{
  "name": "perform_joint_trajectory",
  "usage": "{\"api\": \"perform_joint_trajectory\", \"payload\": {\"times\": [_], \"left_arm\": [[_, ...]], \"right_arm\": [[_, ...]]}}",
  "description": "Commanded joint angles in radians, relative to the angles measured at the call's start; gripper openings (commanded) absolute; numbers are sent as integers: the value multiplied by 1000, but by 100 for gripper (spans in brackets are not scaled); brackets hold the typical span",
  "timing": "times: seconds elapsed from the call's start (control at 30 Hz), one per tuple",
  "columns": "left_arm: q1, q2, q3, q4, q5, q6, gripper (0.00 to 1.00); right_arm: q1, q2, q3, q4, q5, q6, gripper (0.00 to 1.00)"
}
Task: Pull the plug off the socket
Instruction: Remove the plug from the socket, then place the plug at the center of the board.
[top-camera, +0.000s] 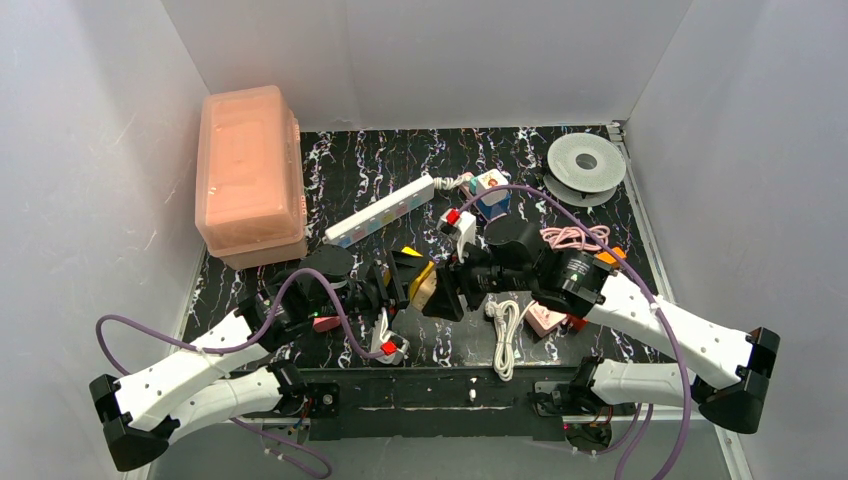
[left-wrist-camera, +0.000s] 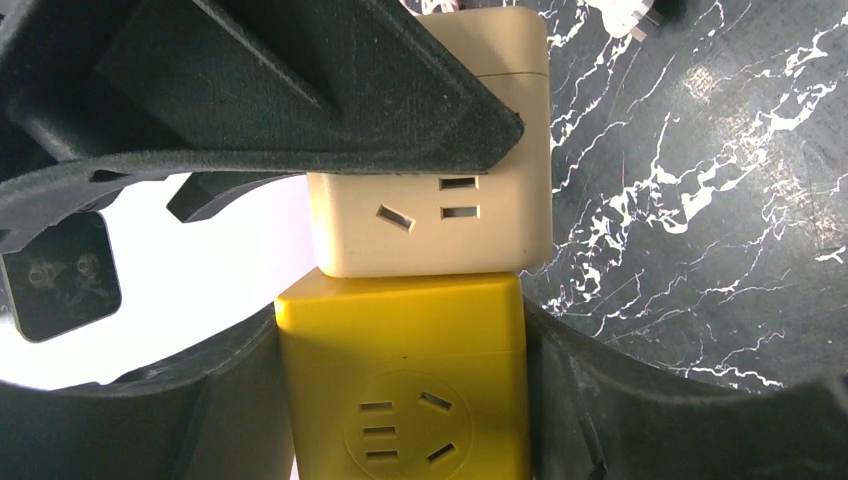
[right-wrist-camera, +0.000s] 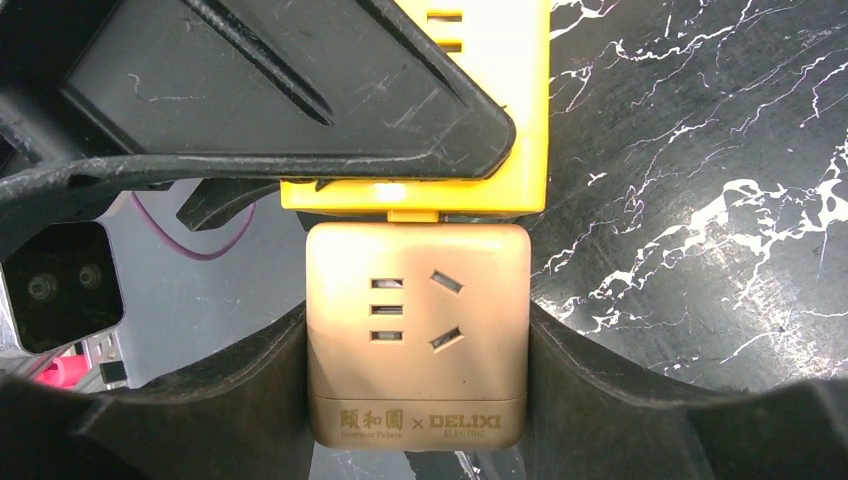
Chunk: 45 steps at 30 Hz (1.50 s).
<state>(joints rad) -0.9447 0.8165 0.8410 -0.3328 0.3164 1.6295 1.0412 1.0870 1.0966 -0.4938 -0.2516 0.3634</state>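
A long white strip with pastel outlets lies at the back with its white cord (top-camera: 452, 183) at the right end; neither gripper is near it. In mid-table two cube adapters meet face to face. My left gripper (left-wrist-camera: 400, 405) is shut on the yellow cube (left-wrist-camera: 400, 335), its fingers pressed on both sides. My right gripper (right-wrist-camera: 418, 375) is shut on the beige cube (right-wrist-camera: 418, 300) the same way. In the top view the grippers (top-camera: 405, 275) (top-camera: 452, 288) face each other. A thin seam with a small yellow tab (right-wrist-camera: 412, 214) shows between the cubes. Any plug prongs there are hidden.
A pink lidded box (top-camera: 250, 175) stands at the back left and a grey spool (top-camera: 585, 160) at the back right. A small multi-colour cube (top-camera: 490, 190), a pink cable (top-camera: 575, 237) and a coiled white cable (top-camera: 505, 335) lie around the arms.
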Motion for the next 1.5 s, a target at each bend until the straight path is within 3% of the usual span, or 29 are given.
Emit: {"api": "perform_joint_trajectory", "payload": {"times": [0.0,0.93,1.17,1.47], "left_arm": [[52,-27,16,-143,-236,-7,0],[83,10,-4,-145,-355,11,0],[83,-13,-33,-96,-292,-172,0],[83,-141,-271,-17,-198,-342,0]], "right_arm": [[2,-114,-21,-175,-34,50,1],[34,-228,-70,-285,-5,106,1],[34,-240,-146,-240,109,130,1],[34,-152,-234,-125,243,143,1]]}}
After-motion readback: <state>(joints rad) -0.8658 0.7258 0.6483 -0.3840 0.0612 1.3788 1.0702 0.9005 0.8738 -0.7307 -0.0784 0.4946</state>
